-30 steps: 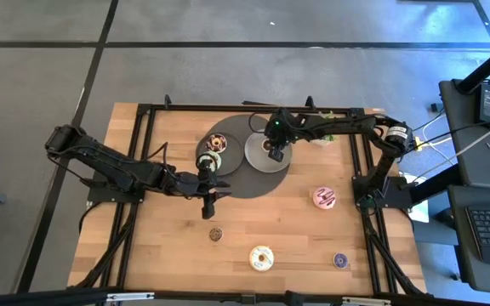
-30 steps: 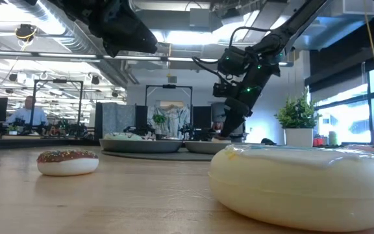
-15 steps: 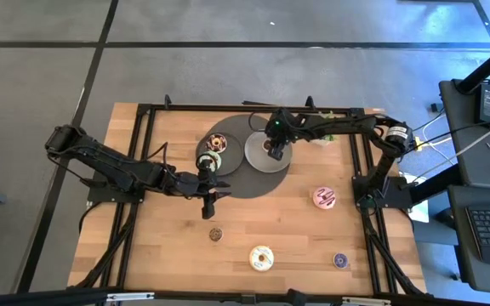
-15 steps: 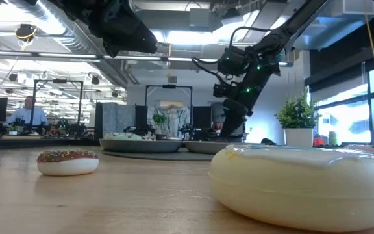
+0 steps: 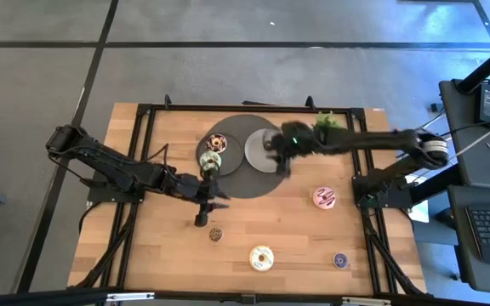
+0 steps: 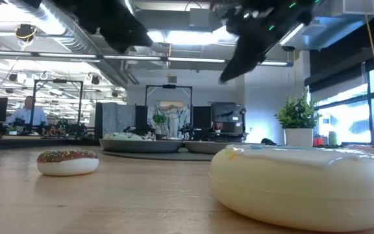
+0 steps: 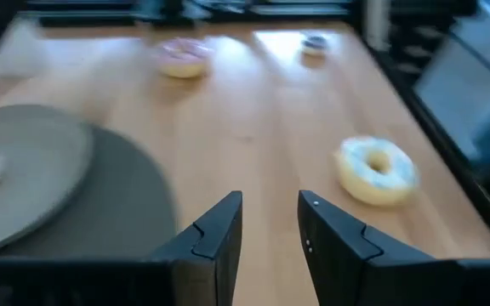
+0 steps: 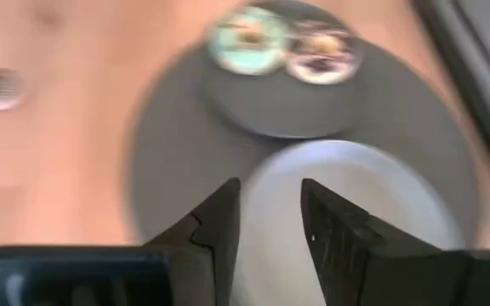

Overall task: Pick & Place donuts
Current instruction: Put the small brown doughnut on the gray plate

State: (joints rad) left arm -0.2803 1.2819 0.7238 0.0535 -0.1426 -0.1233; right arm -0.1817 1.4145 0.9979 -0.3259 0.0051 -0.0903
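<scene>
1. The left gripper [image 5: 202,212] hangs above bare wood just beside the big dark mat [image 5: 243,183]; its fingers [image 7: 219,229] stand slightly apart, gripping nothing.
2. The green donut [image 5: 211,160] and a brown donut [image 5: 219,142] share the left grey plate [image 5: 229,155].
3. A brown donut [image 5: 215,233] and the cream donut [image 5: 261,257] lie on the table's [image 5: 164,246] near part.
4. The right gripper [image 5: 277,157] hangs over the right plate [image 5: 257,151], fingers [image 8: 219,225] apart, empty.
5. The pink donut [image 5: 325,198] and purple donut [image 5: 340,261] lie on the wood at the right.
</scene>
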